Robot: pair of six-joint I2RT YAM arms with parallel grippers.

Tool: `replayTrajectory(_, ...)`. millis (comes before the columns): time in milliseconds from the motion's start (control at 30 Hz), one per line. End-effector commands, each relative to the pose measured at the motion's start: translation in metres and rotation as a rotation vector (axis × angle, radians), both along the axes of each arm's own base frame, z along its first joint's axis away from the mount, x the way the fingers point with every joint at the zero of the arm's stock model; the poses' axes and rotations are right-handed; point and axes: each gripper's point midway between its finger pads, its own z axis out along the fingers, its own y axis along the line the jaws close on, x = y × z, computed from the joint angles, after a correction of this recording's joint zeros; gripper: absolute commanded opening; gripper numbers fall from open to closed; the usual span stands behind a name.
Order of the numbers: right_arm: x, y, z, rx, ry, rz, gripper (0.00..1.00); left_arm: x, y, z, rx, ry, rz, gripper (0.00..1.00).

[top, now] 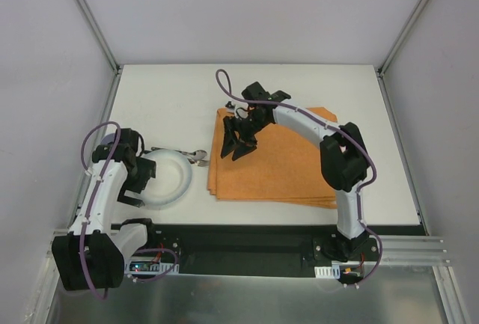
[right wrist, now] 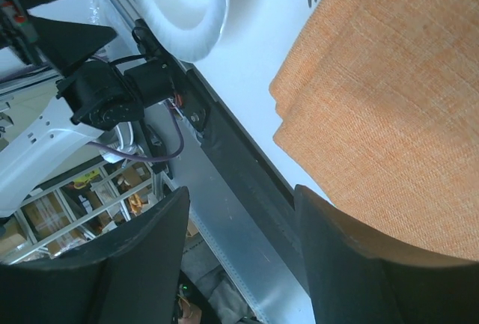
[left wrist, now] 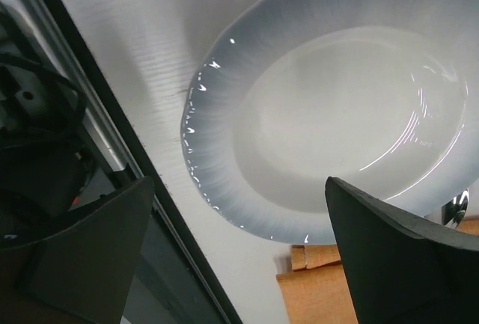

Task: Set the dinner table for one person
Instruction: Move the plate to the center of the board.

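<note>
The large flat white rectangular bench (top: 165, 99) fills the view. Left fingers (left wrist: 389, 257) spread wide over the round white ceramic plate (left wrist: 224, 114), apparently to grasp its rim. Right fingers (right wrist: 142, 264) hang parted above the orange folded cloth placemat (right wrist: 389, 99).

Lab robot cell: white panel walls (top: 247, 10) on aluminium framing (top: 88, 17), exposed purple cabling (top: 218, 82), storage shelves with boxes (right wrist: 67, 204) beyond the enclosure.

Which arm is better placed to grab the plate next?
Left. The left gripper hangs open at the edge of the plate, while the right gripper, also open, is over the orange placemat, apart from the plate.
</note>
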Motion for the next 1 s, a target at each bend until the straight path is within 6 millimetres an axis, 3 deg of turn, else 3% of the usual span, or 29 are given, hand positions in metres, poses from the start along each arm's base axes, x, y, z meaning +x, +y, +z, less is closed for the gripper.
replayTrajectory(0,0.015,0.029,0.007,0.096,-0.013,0.025,0.61,0.029,-0.02,-0.015,-0.122,-0.102,-0.072,0.99)
replayTrajectory(67,0.015,0.036,0.005,0.107,0.004,0.033,0.61,0.034,-0.032,-0.021,-0.188,-0.127,-0.109,0.99)
replayTrajectory(333,0.013,0.036,0.003,0.104,0.006,0.032,0.61,0.044,-0.048,-0.045,-0.279,-0.113,-0.189,0.99)
replayTrajectory(433,0.011,0.035,0.003,0.101,0.005,0.032,0.62,0.058,-0.052,-0.052,-0.308,-0.127,-0.223,0.98)
replayTrajectory(500,0.01,0.034,0.003,0.098,0.001,0.032,0.61,0.065,-0.052,-0.057,-0.31,-0.12,-0.238,0.91)
replayTrajectory(667,0.01,0.03,0.006,0.09,-0.02,0.029,0.61,0.088,-0.051,-0.059,-0.315,-0.118,-0.286,0.5)
replayTrajectory(700,0.01,0.03,0.005,0.088,-0.024,0.028,0.62,0.091,-0.05,-0.063,-0.318,-0.101,-0.291,0.33)
replayTrajectory(800,0.011,0.029,0.007,0.083,-0.04,0.024,0.61,0.106,-0.053,-0.065,-0.336,-0.102,-0.335,0.04)
replayTrajectory(967,0.014,0.029,0.008,0.079,-0.057,0.013,0.61,0.15,-0.079,-0.056,-0.414,-0.198,-0.481,0.0)
